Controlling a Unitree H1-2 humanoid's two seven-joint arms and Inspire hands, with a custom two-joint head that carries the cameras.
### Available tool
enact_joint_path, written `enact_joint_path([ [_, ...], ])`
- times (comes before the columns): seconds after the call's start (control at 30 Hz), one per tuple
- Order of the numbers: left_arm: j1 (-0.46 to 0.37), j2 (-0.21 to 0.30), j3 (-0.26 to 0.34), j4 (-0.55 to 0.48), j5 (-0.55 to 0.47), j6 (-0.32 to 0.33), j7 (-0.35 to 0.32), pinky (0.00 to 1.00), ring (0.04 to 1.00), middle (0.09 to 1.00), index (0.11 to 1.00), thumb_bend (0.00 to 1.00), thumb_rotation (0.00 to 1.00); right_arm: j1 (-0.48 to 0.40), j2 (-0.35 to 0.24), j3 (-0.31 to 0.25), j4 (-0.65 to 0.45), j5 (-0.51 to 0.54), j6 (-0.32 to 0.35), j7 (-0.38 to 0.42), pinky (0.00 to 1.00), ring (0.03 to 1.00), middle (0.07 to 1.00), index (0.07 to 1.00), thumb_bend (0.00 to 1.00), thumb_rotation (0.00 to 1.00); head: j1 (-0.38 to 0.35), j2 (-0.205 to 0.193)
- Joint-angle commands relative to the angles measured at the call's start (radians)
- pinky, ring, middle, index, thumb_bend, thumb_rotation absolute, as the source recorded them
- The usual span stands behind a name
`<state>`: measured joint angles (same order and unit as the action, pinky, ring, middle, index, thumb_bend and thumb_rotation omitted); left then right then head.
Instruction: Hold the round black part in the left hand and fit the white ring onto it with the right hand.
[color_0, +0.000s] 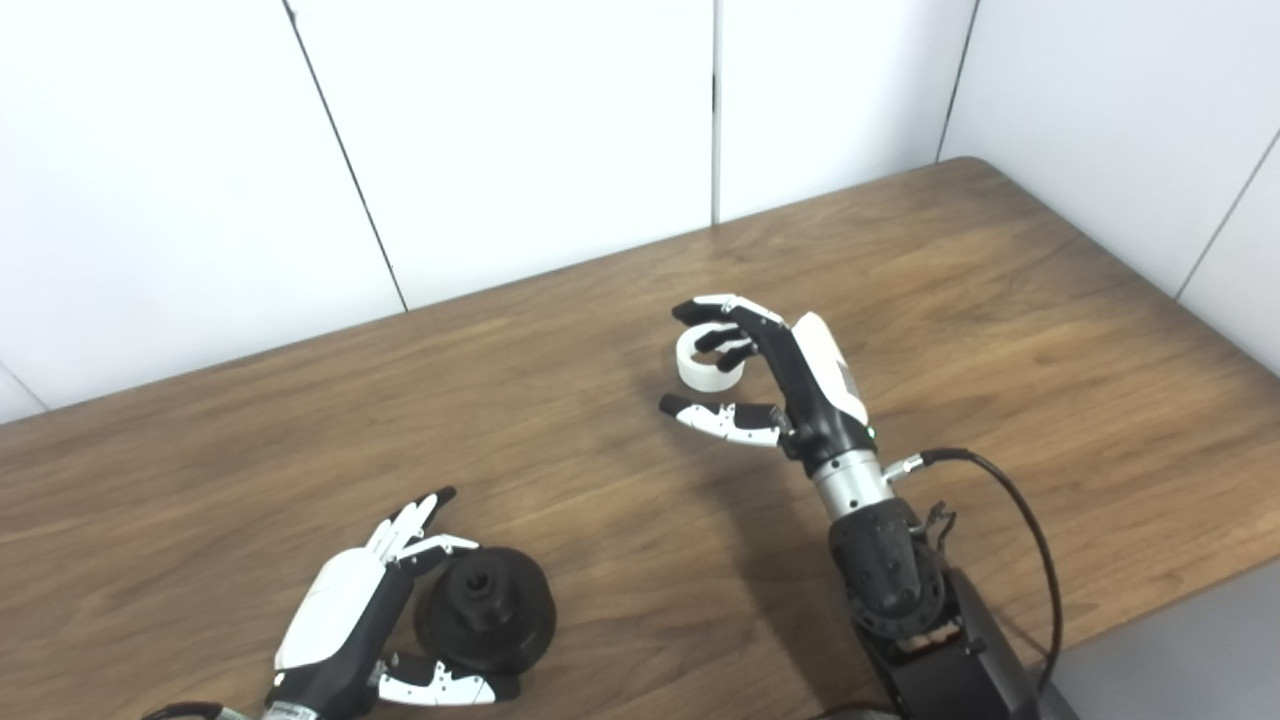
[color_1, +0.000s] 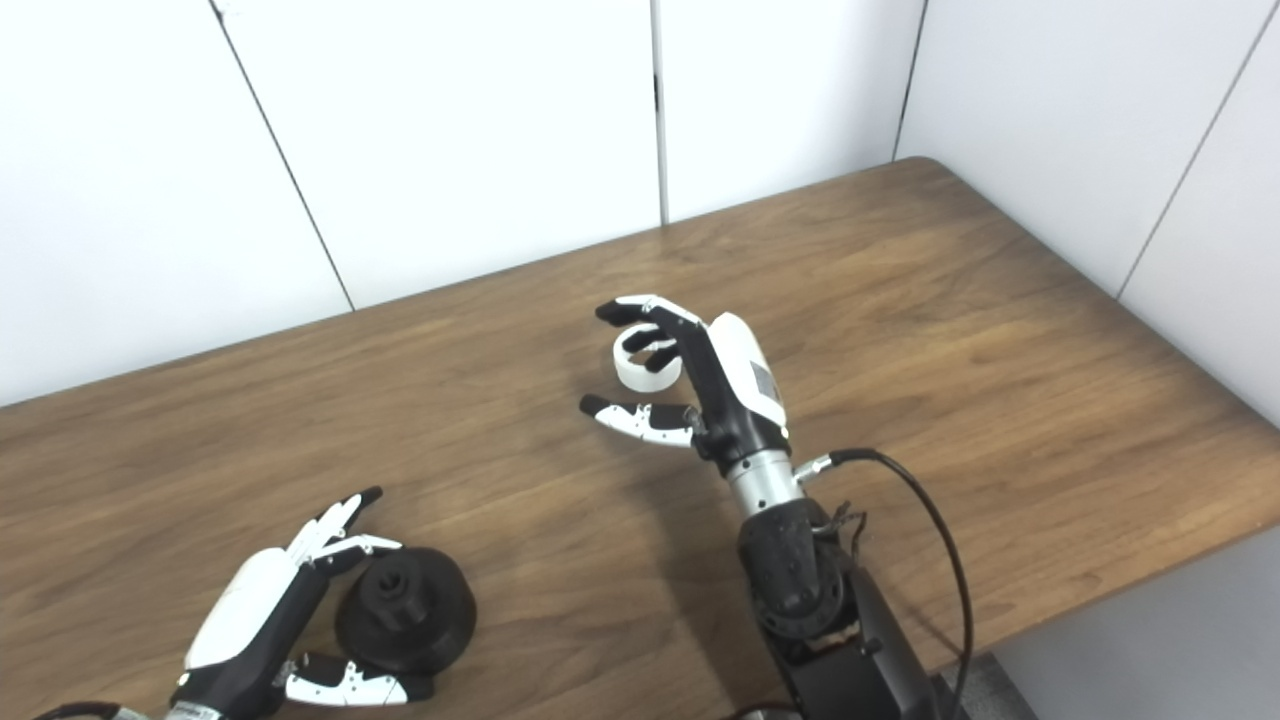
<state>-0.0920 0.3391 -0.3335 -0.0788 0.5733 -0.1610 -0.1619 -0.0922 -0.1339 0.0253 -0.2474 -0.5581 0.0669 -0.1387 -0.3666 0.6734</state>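
Note:
The round black part rests flat on the wooden table near the front left, a raised hub on top. My left hand stands open against its left side, fingers behind it and thumb in front, not closed on it. The white ring lies on the table at mid-depth. My right hand hovers open over it, curled fingers above and partly hiding the ring, thumb spread out below.
The wooden table ends at a white wall behind and has a rounded far right corner and a front edge at lower right. A black cable loops from the right wrist.

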Motion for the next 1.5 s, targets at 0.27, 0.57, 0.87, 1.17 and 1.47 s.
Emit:
enact_joint_path([
  [0.27,-0.017,0.007,0.019,0.012,0.011,-0.017,-0.004,1.0,1.0,1.0,0.622,1.0,0.31,-0.097,-0.089,0.004,-0.059,-0.215,0.161,0.1,0.74,0.911,0.942,0.805,0.71,0.4,0.002,-0.006],
  [0.57,-0.017,0.001,0.029,0.023,0.009,-0.031,0.002,1.0,1.0,1.0,0.619,1.0,0.3,-0.194,-0.169,0.007,0.022,-0.254,0.225,0.167,0.78,0.942,0.955,0.833,0.78,0.41,0.011,-0.008],
  [0.87,-0.018,-0.003,0.033,0.024,0.014,-0.028,-0.005,1.0,1.0,1.0,0.621,1.0,0.31,-0.272,-0.223,0.049,0.145,-0.248,0.302,0.286,0.93,0.996,0.997,0.906,0.9,0.49,0.022,-0.007],
  [1.17,-0.017,-0.003,0.035,0.007,0.016,-0.016,-0.016,1.0,1.0,1.0,0.622,1.0,0.33,-0.321,-0.26,0.113,0.231,-0.234,0.364,0.398,1.0,1.0,1.0,0.965,1.0,0.6,0.037,0.0],
  [1.47,-0.018,-0.001,0.036,0.0,0.019,-0.006,-0.024,1.0,1.0,1.0,0.625,1.0,0.34,-0.332,-0.263,0.147,0.274,-0.226,0.365,0.415,0.97,1.0,1.0,0.938,1.0,0.64,0.046,0.007],
])
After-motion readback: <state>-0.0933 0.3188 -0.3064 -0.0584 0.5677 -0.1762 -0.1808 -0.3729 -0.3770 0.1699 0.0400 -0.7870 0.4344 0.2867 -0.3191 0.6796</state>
